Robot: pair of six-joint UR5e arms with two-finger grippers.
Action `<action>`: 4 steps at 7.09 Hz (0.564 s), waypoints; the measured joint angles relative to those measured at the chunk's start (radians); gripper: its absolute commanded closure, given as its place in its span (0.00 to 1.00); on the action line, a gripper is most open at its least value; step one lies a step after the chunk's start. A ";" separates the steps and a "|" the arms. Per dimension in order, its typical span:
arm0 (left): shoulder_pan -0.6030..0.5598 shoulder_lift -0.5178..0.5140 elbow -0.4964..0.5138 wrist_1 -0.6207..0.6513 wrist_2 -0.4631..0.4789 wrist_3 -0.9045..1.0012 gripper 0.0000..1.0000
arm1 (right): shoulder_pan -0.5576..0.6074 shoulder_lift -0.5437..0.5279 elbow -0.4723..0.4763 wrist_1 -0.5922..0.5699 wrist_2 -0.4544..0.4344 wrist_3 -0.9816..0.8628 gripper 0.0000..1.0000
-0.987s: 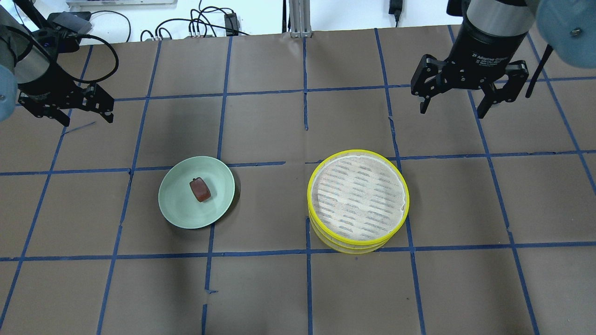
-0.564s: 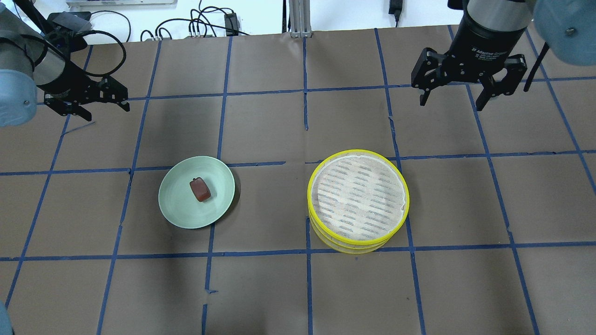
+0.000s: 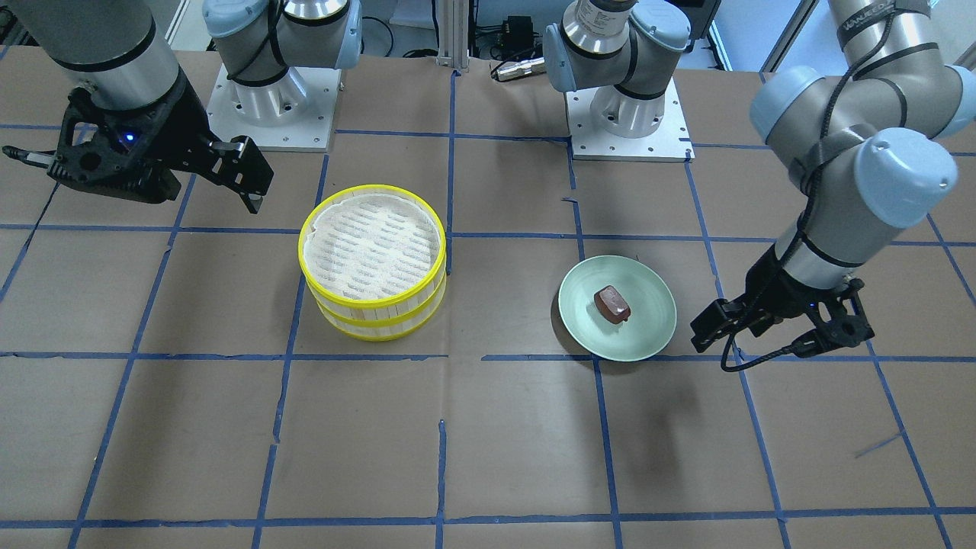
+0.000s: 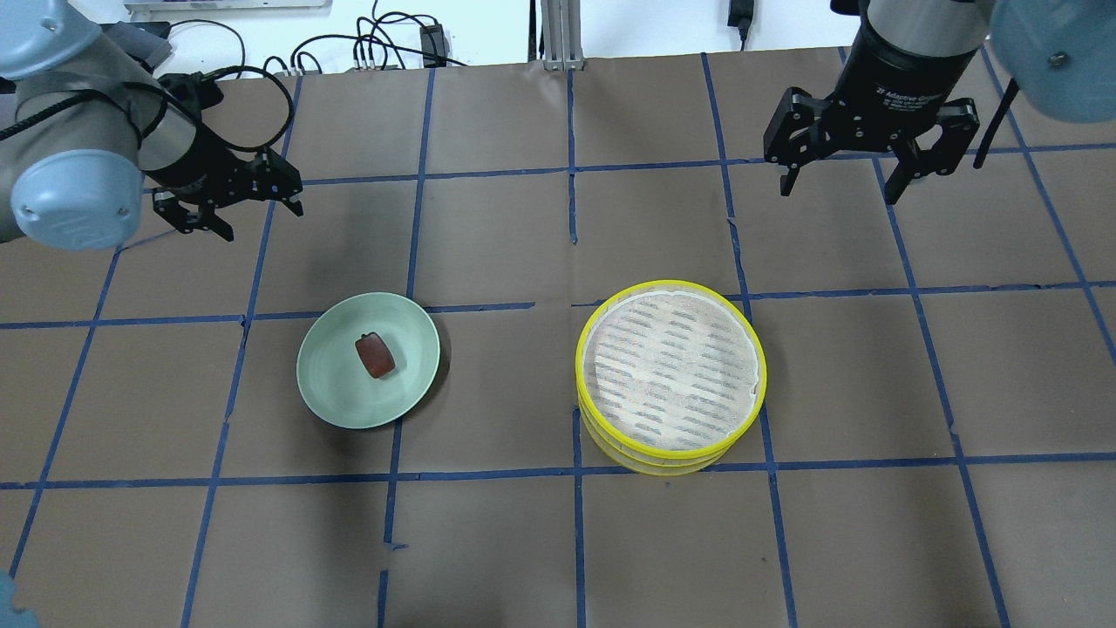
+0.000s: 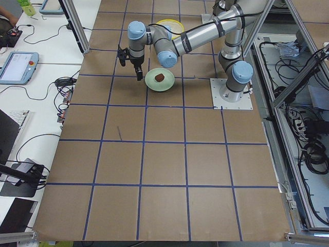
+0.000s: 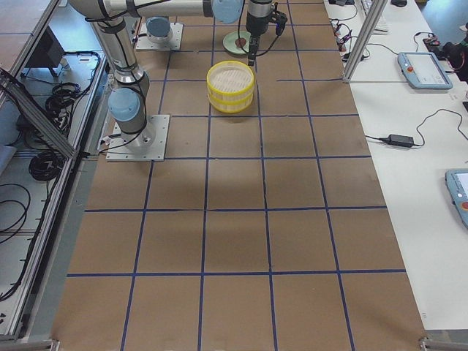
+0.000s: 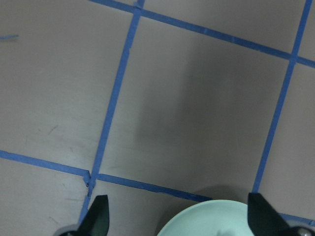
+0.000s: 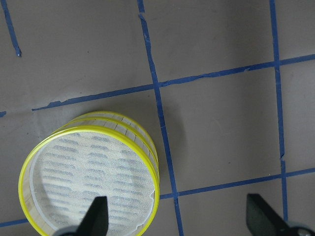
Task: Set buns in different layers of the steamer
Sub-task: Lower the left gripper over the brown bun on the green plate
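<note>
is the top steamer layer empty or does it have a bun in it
Empty. The top steamer layer shows only its bare slotted floor from overhead; the reddish-brown bun lies on the green plate.

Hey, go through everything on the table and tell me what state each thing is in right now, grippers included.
Reddish-brown loaf-shaped bun: lying on the plate, ungripped.
Pale green round plate: right way up, holding only that bun.
Yellow-rimmed steamer trays: stacked two high; top tray empty, lower tray's inside hidden.
Left gripper: open, empty, raised clear of the plate.
Right gripper: open, empty, raised clear of the trays.
</note>
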 measured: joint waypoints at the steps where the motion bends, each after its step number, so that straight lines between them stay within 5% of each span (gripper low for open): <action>1: -0.037 -0.002 -0.021 0.000 0.001 -0.039 0.00 | -0.003 0.008 0.003 -0.032 0.002 0.003 0.00; 4: -0.124 0.003 -0.109 0.001 0.066 -0.100 0.00 | -0.002 0.044 0.022 -0.114 0.005 0.007 0.00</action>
